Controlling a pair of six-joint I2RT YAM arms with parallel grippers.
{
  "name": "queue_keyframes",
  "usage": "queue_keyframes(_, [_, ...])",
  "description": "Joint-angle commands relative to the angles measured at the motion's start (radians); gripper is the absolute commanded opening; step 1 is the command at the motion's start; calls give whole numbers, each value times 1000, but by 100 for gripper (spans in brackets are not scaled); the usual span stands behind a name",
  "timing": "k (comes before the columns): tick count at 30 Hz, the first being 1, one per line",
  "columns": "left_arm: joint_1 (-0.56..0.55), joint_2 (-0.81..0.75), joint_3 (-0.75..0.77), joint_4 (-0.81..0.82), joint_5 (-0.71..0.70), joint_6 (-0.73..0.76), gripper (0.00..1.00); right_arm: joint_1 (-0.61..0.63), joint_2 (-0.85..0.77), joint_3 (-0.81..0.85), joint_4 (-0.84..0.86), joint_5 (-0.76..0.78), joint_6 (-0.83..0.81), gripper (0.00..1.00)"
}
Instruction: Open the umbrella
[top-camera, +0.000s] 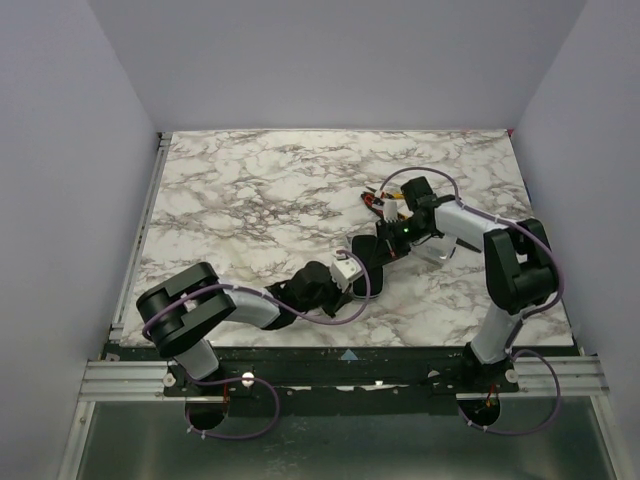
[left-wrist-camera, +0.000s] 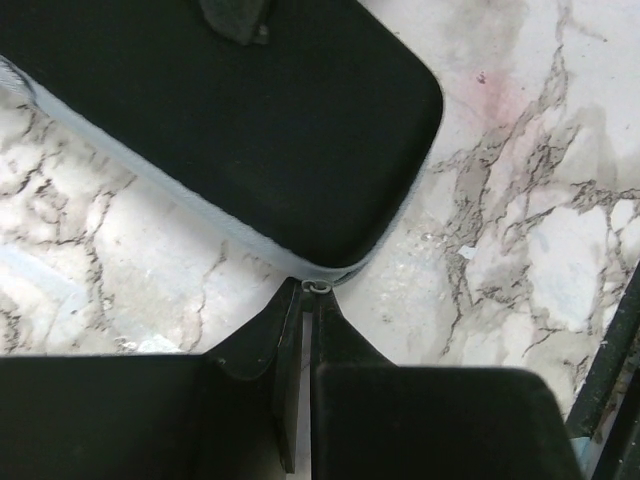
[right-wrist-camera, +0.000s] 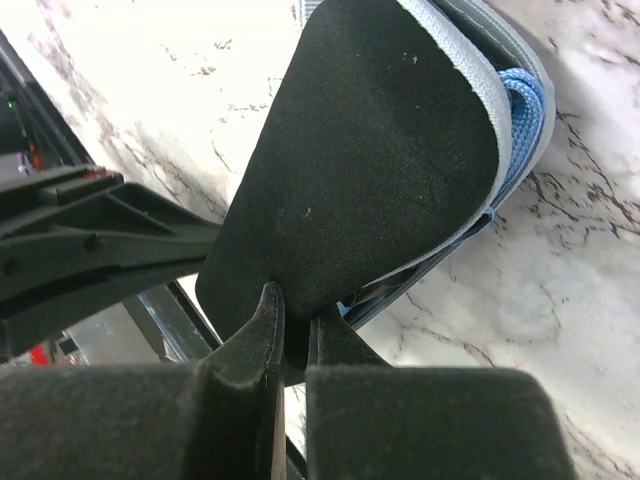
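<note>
A flat rounded black case (left-wrist-camera: 250, 130) with a grey zipper band lies on the marble table. My left gripper (left-wrist-camera: 308, 292) is shut on the small metal zipper ring (left-wrist-camera: 317, 287) at the case's edge. My right gripper (right-wrist-camera: 295, 318) is shut on the edge of the case's black lid (right-wrist-camera: 370, 150) and holds it lifted. Under the lid a bit of the umbrella shows: a light-blue strap (right-wrist-camera: 522, 105). The remainder of the umbrella is hidden. In the top view both grippers, left (top-camera: 358, 262) and right (top-camera: 390, 243), meet at the case mid-table.
Red and yellow-handled hand tools (top-camera: 378, 203) lie just behind the right gripper. The left arm's black links (right-wrist-camera: 80, 235) show close by in the right wrist view. Grey walls stand around the marble table (top-camera: 250, 190).
</note>
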Motion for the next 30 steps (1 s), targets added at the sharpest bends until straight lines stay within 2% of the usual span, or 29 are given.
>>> queue_keyframes(1, [44,-38,2,-27,-54,66,0,2,71,13,-115,81,-215,0])
queue_keyframes(7, [114,-13,30,-31,-57,91,0,3,105,51,-175,43,-296,0])
queue_keyframes(14, [198,54,152,-85,-47,42,0,3,125,82,-212,16,-348,0])
queue_keyframes(21, [288,104,266,-164,10,-36,0,3,122,102,-230,3,-362,0])
queue_keyframes(27, [345,101,305,-211,46,-80,0,2,119,157,-246,-14,-349,2])
queue_keyframes(28, [352,89,301,-217,52,-82,1,1,119,173,-252,-20,-348,5])
queue_keyframes(30, [370,59,278,-221,78,-82,19,2,117,209,-263,-26,-338,14])
